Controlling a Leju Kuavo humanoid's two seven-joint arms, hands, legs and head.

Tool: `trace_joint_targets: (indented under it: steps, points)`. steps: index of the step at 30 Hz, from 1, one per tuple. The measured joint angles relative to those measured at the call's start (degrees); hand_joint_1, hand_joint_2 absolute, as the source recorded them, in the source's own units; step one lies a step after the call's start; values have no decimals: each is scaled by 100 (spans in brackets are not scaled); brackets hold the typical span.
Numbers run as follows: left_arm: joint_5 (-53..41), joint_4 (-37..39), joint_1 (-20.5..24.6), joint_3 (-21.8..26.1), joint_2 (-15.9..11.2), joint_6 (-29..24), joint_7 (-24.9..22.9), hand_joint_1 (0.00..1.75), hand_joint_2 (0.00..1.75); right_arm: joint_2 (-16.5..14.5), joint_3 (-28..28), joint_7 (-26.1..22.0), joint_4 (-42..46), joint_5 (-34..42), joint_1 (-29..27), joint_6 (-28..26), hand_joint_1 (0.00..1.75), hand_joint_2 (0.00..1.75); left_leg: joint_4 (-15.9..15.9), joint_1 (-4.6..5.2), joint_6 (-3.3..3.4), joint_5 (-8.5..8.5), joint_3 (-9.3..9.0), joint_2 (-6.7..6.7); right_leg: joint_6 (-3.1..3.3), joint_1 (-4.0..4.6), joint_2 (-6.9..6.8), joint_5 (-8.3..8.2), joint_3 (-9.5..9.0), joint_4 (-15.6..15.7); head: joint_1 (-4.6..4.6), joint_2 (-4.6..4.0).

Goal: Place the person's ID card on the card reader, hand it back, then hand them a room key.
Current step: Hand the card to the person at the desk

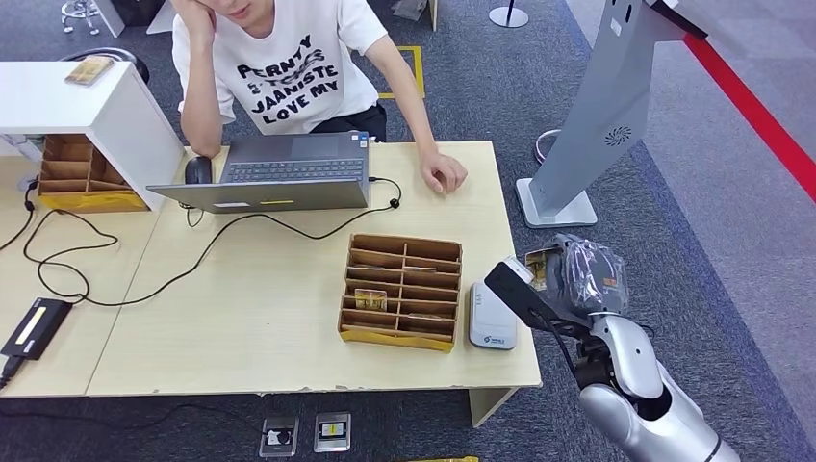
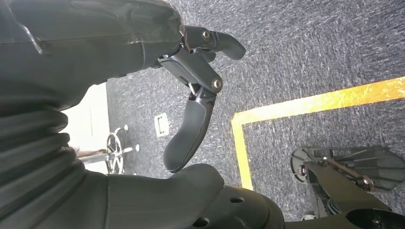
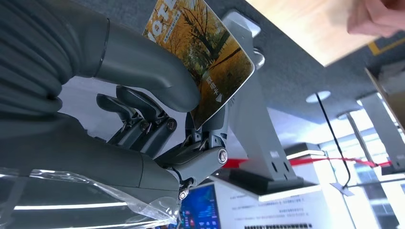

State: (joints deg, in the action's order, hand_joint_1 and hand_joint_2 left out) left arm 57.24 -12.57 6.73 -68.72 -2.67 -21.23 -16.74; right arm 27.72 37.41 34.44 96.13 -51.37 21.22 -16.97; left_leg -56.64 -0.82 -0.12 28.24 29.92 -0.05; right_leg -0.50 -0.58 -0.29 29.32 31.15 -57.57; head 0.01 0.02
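Yellow card [image 3: 205, 52], lower edge behind right hand [image 3: 143, 109]

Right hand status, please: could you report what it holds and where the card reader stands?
Right hand pinches a card, raised off the table's right end. Left hand hangs empty. Card reader bare beside the divided box. Nothing between.

We see a card [image 3: 205, 52] printed with autumn trees pinched in the right hand [image 1: 568, 279], beyond the desk's edge. The white card reader [image 1: 492, 317] lies flat beside the cardboard tray of key cards [image 1: 401, 289].
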Motion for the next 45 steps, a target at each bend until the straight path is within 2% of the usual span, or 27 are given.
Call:
trace_joint_targets:
  steps: [12,18,23,26,33,45]
  points:
    - [-104,0,6,-7,1,57,39,0,175,-6,-159,-338,1260,-485,-104,358,175,175,1,0,0,0,3,0,0,0,0,0,-2,-1,1,0]
    - [-167,0,21,-8,7,77,56,0,175,-269,22,-787,1426,-247,241,587,175,175,1,-1,-1,-1,5,-1,0,1,-1,0,-3,-2,1,0]
    - [-240,0,34,-9,8,81,69,0,175,-631,347,-1118,1412,-52,757,819,175,175,1,-1,-2,-2,8,-1,0,1,-1,0,-2,-3,1,0]
    - [-318,0,39,-19,7,97,79,0,175,-843,584,-1215,1342,136,1175,1008,175,175,1,-1,-2,-2,8,-1,0,2,-1,0,-1,-4,1,0]
    - [-404,0,63,-40,7,155,80,0,175,-1389,1018,-1534,717,1186,2180,1157,175,175,1,-2,-2,-3,10,-3,0,2,-2,0,-2,-5,1,0]
    - [-463,0,67,-85,-1,211,80,0,175,-2102,1496,-1731,-706,1299,3217,1090,175,175,1,-2,-1,-4,11,-5,0,2,-3,0,-1,-5,1,0]
